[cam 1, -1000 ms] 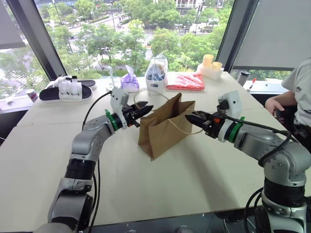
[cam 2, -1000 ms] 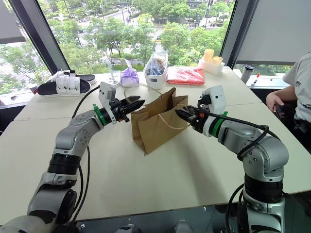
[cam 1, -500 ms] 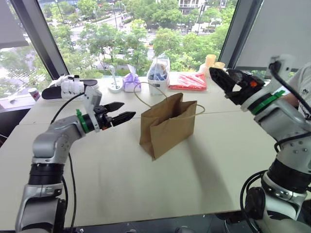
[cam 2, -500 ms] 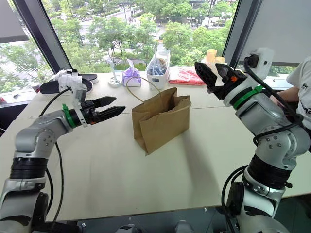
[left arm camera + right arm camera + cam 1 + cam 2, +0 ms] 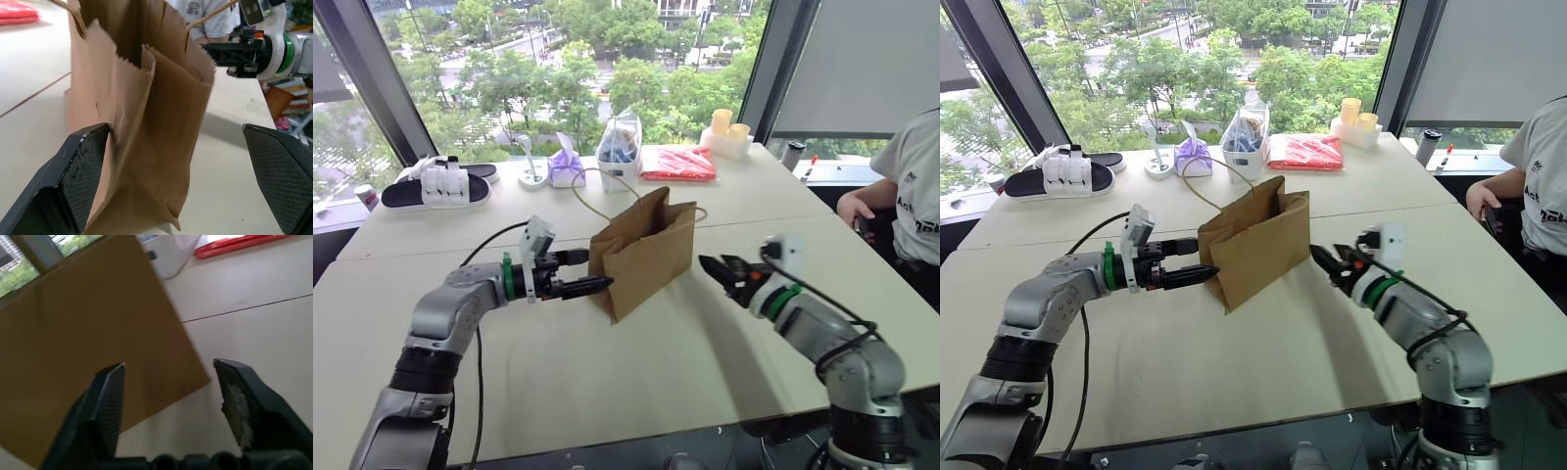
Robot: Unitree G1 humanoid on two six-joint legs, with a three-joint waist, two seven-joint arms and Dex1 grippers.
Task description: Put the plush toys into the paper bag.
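The brown paper bag (image 5: 646, 245) stands open-topped in the middle of the table, its thin handles (image 5: 592, 201) looping up and back. My left gripper (image 5: 597, 270) is level at the bag's left lower edge, fingers open; in the left wrist view one finger (image 5: 83, 176) touches the bag's folded side (image 5: 146, 122). My right gripper (image 5: 710, 267) points at the bag's right side from a short way off, open with nothing between its fingers (image 5: 105, 401). The plush toys are out of view.
Along the far edge of the table lie black-and-white sandals (image 5: 435, 184), a purple tied pouch (image 5: 566, 166), a clear plastic bag of blue items (image 5: 619, 147), a red packet (image 5: 675, 164) and yellow cups (image 5: 724, 132). A person (image 5: 913, 186) sits at the right.
Both grippers left the bag's top and swung apart with fingers wide. They have now come down and in to the bag's lower sides. The head camera has also shifted.
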